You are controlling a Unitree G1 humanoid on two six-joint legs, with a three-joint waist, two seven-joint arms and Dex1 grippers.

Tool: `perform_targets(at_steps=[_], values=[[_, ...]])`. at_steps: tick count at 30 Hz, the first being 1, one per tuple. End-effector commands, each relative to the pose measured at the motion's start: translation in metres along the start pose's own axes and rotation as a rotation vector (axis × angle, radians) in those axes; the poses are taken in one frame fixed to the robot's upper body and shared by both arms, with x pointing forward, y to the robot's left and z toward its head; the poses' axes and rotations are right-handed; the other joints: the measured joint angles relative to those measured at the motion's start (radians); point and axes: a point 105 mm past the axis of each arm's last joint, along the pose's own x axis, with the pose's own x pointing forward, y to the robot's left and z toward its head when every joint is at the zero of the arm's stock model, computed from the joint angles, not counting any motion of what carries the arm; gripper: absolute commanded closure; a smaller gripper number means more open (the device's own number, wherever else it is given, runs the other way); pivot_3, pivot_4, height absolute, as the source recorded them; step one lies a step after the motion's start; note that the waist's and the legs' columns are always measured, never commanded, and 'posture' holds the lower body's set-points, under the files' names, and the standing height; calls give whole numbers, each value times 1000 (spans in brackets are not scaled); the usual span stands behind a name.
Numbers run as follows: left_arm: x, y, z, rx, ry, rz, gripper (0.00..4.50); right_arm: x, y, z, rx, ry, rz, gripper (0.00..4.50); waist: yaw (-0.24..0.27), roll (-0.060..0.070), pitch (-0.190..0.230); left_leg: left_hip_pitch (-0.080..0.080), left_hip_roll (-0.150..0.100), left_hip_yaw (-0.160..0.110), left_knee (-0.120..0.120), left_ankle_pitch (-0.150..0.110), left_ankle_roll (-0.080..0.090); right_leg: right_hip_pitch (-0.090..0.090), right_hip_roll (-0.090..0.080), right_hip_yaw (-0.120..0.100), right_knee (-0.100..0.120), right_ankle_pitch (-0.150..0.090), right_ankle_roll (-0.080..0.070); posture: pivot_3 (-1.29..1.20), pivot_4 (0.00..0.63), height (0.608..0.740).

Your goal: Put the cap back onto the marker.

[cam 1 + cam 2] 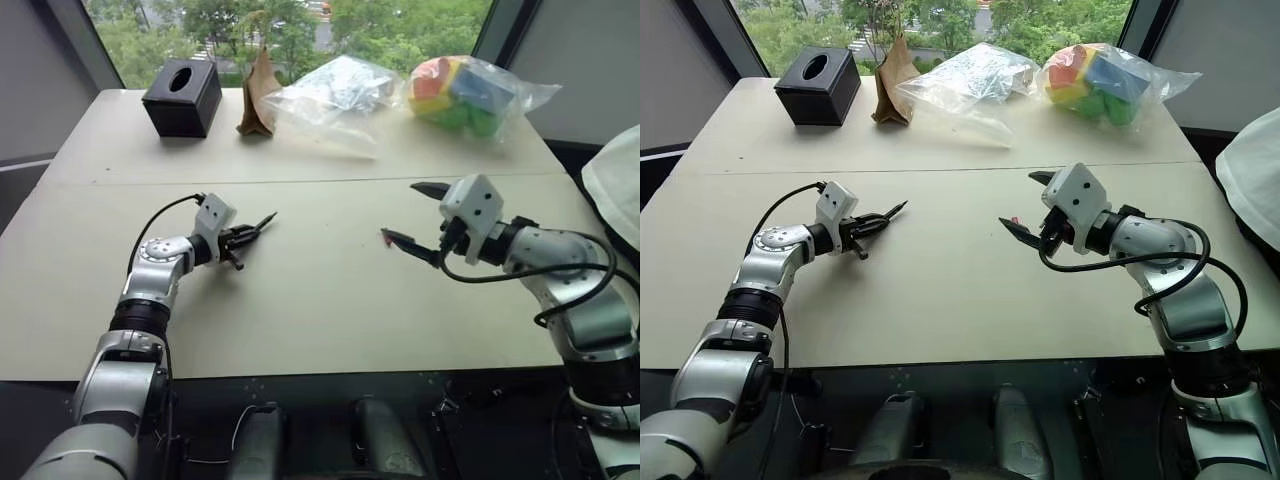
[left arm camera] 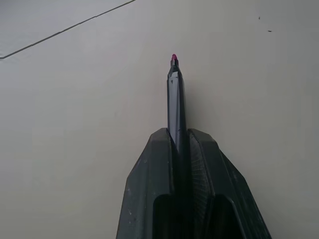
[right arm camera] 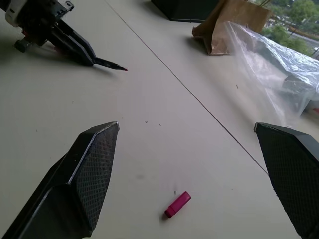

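Observation:
A thin black marker [image 2: 175, 99] with a pinkish-red tip sticks out forward from my left gripper [image 1: 245, 235], which is shut on its barrel just above the table at the left. From the right wrist, that same marker [image 3: 112, 64] juts out of the left gripper [image 3: 75, 47]. The small red cap [image 3: 178, 204] lies on its side on the table, loose. My right gripper [image 3: 187, 126] hovers over it with its jaws wide open and nothing between them. In the head view, the cap [image 1: 384, 235] shows as a red speck by the lower fingertip of the right gripper [image 1: 400, 212].
Along the table's far edge stand a black tissue box [image 1: 182, 95], a brown paper bag [image 1: 258, 95], a clear plastic bag [image 1: 330, 95] and a bag of colourful blocks [image 1: 465, 90]. A white object [image 1: 615, 180] sits off the right edge.

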Motion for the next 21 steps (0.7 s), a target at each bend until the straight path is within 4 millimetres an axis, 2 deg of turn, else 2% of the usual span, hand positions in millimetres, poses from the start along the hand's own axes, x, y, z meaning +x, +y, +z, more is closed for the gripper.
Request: perform_targets(at_steps=[1,10,17,21], values=[[-14,-8,18,45,-43,-61,4451,4,-5,-9,12,-8,-75,0,2,-1,0,-1,0,0,0,0,0,0,0,0,0,0,0,0,150,740],[-40,-25,54,158,-84,-127,4451,21,-13,-54,143,119,-261,0,3,-1,1,-1,0,0,0,0,0,-1,-1,0,0,0,0,0,150,740],[-50,-32,70,213,-97,-137,4451,35,-4,-65,268,178,-363,0,0,-1,1,-1,0,0,-1,0,0,-2,0,0,0,0,-1,0,150,740],[-52,-33,73,213,-106,-129,4451,45,-3,-66,410,195,-471,0,-1,0,1,-2,0,0,-1,0,0,-3,0,1,0,0,0,0,150,740]])
